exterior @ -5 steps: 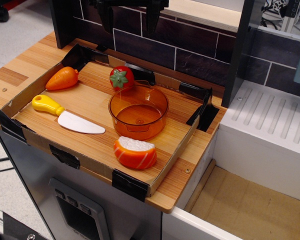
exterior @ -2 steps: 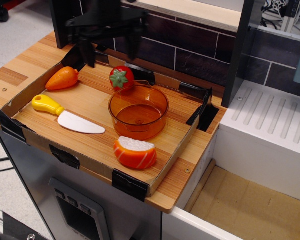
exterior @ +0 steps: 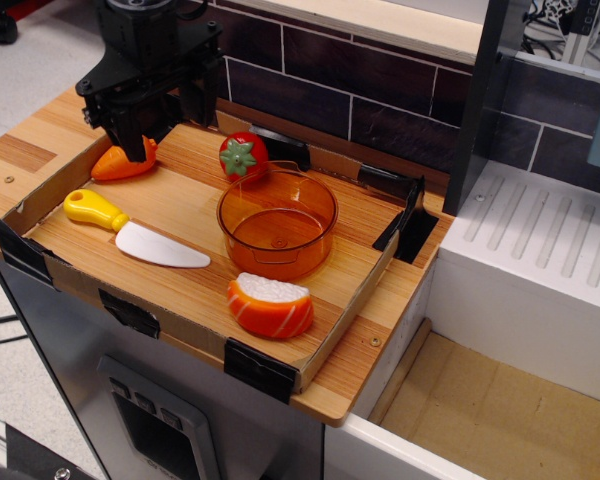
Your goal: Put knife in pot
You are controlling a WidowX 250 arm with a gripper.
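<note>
The knife [exterior: 132, 231], with a yellow handle and a white blade, lies flat at the front left of the cardboard-edged tray [exterior: 357, 300], blade pointing right. The translucent orange pot [exterior: 277, 262] stands upright and empty in the tray's middle, to the right of the knife. My black gripper [exterior: 170, 130] hangs open and empty over the tray's back left corner, behind the knife and above the carrot. Its left finger [exterior: 133, 143] is in front of the carrot.
An orange toy carrot [exterior: 112, 165] lies at the back left, partly hidden by the gripper. A red tomato [exterior: 242, 155] stands behind the pot. An orange-and-white half-round toy [exterior: 270, 305] lies in front of the pot. A white ridged drainboard [exterior: 540, 240] is on the right.
The gripper has moved left and down from the back wall to the tray's back left corner, over the carrot. The knife, pot and toys have not moved.
</note>
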